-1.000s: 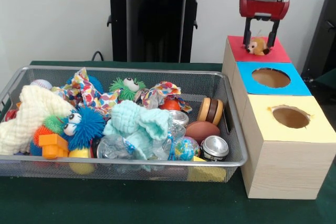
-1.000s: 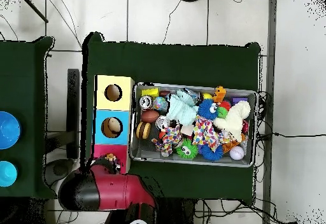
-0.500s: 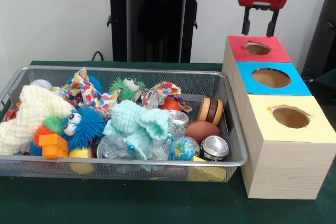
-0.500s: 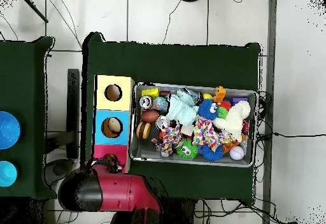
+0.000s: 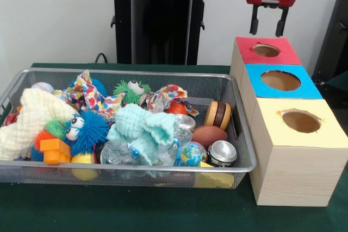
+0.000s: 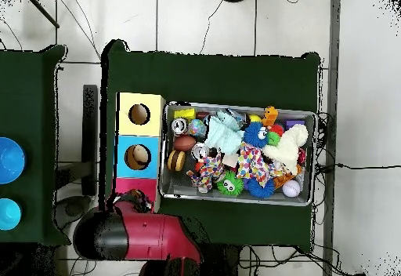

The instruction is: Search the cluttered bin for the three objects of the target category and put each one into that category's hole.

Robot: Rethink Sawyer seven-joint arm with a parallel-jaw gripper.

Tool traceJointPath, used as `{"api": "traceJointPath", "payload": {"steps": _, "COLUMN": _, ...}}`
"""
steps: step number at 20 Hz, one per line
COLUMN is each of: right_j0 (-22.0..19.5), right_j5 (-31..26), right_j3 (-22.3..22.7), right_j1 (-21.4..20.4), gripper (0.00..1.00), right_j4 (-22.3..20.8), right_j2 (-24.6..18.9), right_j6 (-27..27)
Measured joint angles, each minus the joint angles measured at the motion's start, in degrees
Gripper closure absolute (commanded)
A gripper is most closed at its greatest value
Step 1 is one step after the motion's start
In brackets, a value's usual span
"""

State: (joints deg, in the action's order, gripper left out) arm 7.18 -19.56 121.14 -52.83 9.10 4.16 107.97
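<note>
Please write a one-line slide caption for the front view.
Open red gripper hovers above the red-topped wooden box, beside a cluttered wire-mesh bin.

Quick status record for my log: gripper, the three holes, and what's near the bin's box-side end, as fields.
gripper: open and empty, above the red hole
red hole: farthest from the camera in the front view, nothing sticking out
blue hole: middle box, unobstructed
yellow hole: nearest box, unobstructed
bin: wire mesh basket, full of mixed clutter
bin, box-side end: silver can, brown ball, wooden yo-yo, globe ball
</note>
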Motion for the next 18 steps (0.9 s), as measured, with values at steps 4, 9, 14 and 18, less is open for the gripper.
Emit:
{"api": "traceJointPath", "payload": {"steps": 4, "right_j0": -1.07, "right_j5": 0.01, "right_j3": -0.27, "right_j1": 0.16, "gripper": 0.00, "right_j4": 0.00, "right_j2": 0.00, "right_j6": 0.00}}
{"api": "traceJointPath", "payload": {"steps": 9, "right_j0": -2.89, "right_j5": 0.01, "right_j3": -0.61, "right_j1": 1.17, "gripper": 0.00, "right_j4": -0.32, "right_j2": 0.00, "right_j6": 0.00}}
{"api": "traceJointPath", "payload": {"steps": 14, "right_j0": -5.20, "right_j5": 0.57, "right_j3": -1.40, "right_j1": 3.30, "gripper": 0.00, "right_j4": -2.23, "right_j2": -0.01, "right_j6": 0.00}}
{"api": "traceJointPath", "payload": {"steps": 18, "right_j0": -5.94, "right_j5": 1.55, "right_j3": -2.09, "right_j1": 5.22, "gripper": 0.00, "right_j4": -3.83, "right_j2": 0.02, "right_j6": 0.00}}
